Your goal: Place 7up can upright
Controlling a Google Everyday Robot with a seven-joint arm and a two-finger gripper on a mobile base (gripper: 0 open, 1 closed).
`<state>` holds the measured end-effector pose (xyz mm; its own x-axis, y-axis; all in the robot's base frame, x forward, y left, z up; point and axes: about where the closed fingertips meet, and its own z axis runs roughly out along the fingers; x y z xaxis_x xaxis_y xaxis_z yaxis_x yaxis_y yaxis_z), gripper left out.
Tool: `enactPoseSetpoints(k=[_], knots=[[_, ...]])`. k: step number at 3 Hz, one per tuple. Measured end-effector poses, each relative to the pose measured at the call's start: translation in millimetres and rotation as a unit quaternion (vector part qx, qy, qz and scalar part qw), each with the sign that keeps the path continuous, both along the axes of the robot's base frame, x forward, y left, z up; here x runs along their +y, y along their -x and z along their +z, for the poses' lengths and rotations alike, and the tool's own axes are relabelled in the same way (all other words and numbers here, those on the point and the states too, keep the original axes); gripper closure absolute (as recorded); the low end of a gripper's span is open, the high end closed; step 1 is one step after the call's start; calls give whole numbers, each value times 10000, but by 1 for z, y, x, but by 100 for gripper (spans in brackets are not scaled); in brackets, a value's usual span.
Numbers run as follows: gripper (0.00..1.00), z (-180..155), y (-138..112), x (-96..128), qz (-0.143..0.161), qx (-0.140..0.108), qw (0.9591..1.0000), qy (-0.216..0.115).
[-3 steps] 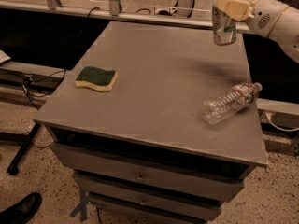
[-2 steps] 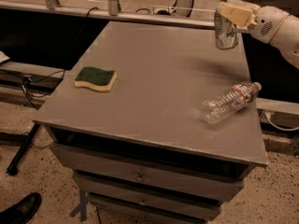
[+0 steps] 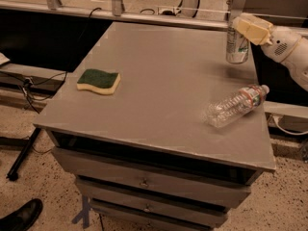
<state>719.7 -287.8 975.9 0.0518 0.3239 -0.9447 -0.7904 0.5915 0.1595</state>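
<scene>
At the far right corner of the grey table (image 3: 159, 85) we see the gripper (image 3: 244, 30), reaching in from the right edge of the view, its pale fingers (image 3: 252, 29) closed on the upper part of the 7up can (image 3: 236, 51). We note that the can is upright, its base at or near the tabletop; whether it rests there we cannot tell. Nearer us, a clear plastic bottle (image 3: 236, 105) lies on its side, well apart from a green sponge (image 3: 98, 81) at the left.
</scene>
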Motion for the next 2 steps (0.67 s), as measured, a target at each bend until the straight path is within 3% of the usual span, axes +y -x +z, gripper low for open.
enactPoseSetpoints(k=[1,2], knots=[[100,-11,7,-9,101,-167,9995,-252],[84,-17,10,-11,261,-272,9986,-375]])
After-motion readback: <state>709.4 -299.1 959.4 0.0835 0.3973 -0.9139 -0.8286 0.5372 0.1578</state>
